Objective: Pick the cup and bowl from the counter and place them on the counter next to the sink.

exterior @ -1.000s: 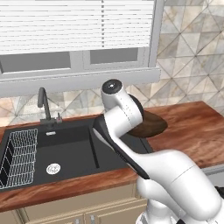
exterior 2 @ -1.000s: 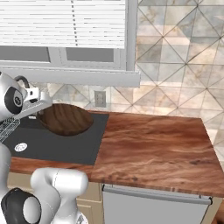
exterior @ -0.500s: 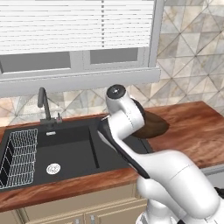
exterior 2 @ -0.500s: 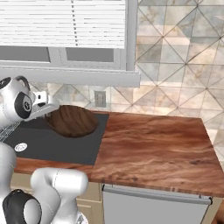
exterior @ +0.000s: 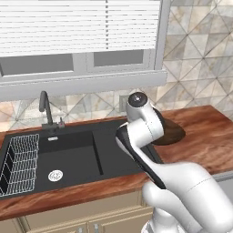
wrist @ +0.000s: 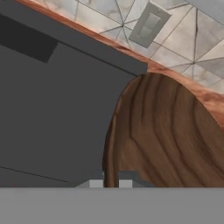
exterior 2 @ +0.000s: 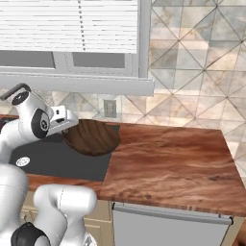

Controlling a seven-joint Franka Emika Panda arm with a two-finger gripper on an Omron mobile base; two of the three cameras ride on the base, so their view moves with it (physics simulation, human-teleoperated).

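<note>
Hand (wrist: 111, 183) closed on wooden bowl (wrist: 170, 135) rim.

Worktop (exterior 2: 173, 158) right of sink: bare wood, open passage.
Wooden bowl (exterior 2: 91, 137): straddles sink (exterior: 73, 154) edge, blocks that corner.
Faucet (exterior: 45, 109), dish rack (exterior: 20, 164): obstruct basin.

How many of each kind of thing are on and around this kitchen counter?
Wooden disc: 1
Sink with one basin: 1
Faucet: 1
Wire dish rack: 1
Wall outlet: 1
Window with blinds: 1
Total: 6
</note>
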